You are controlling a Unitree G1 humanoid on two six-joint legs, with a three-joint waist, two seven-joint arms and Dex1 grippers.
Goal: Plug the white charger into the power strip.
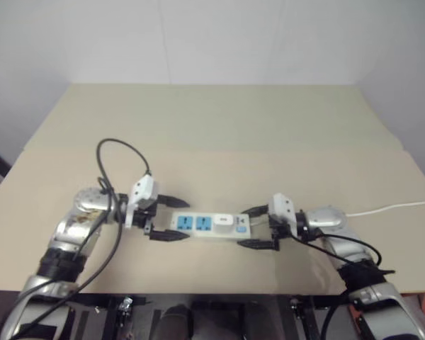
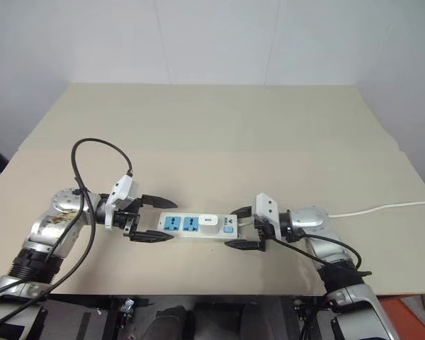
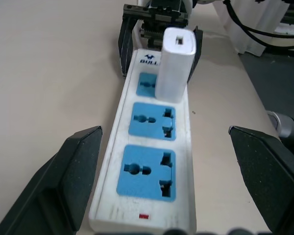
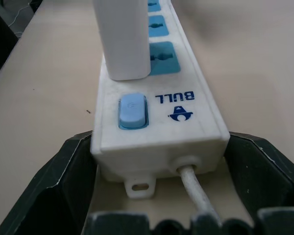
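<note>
The power strip [image 1: 198,225] lies flat at the table's near middle, a long white bar with blue socket faces and a blue switch [image 4: 133,111]. The white charger [image 3: 175,63] stands upright, plugged into the socket next to the switch. My left gripper [image 1: 188,221] is open, and its fingers [image 3: 68,181] flank the strip's plain end with a gap on each side. At the cord end my right gripper [image 1: 241,227] is also open. Its fingers [image 4: 59,191] sit close beside the strip's sides without clamping it.
The strip's thin white cord [image 1: 389,209] runs off to the right across the beige table [image 1: 219,134]. A white wall stands behind the table's far edge, and the table's front edge is just below the grippers.
</note>
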